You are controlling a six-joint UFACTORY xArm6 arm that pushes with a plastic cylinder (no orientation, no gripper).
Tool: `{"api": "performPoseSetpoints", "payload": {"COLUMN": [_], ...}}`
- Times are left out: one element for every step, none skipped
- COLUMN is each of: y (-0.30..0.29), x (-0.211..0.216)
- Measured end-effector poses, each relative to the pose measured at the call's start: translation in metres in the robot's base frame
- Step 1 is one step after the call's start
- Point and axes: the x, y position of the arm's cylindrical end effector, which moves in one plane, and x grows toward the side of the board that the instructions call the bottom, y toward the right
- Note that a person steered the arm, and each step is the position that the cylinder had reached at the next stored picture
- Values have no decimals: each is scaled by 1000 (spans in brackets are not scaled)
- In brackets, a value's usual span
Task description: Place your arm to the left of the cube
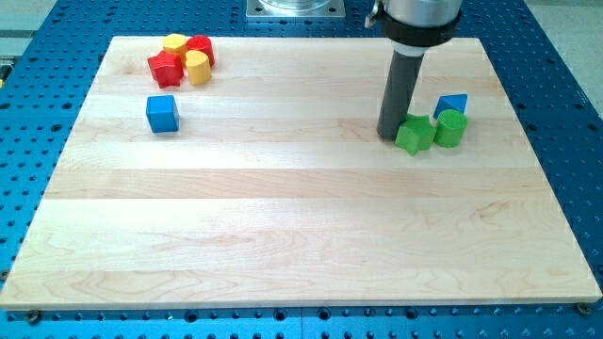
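A blue cube [162, 113] sits alone on the wooden board [283, 217] at the view's upper left. My tip [389, 135] is far off to the view's right of it, touching the left side of a green star-shaped block [415, 134]. A green cylinder [450, 127] stands just right of the green star block, and a second blue block [453, 104] lies behind the cylinder, partly hidden.
A tight cluster sits at the view's top left above the cube: a red star-shaped block [165, 68], a yellow block [175, 43], a red block [201, 48] and a yellow heart-shaped block [197, 68]. The board lies on a blue perforated table [565, 113].
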Motion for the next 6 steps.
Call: {"api": "performPoseSetpoints", "payload": {"y": [-6, -121, -266, -378, -415, -401], "x": [11, 15, 42, 62, 46, 5]}}
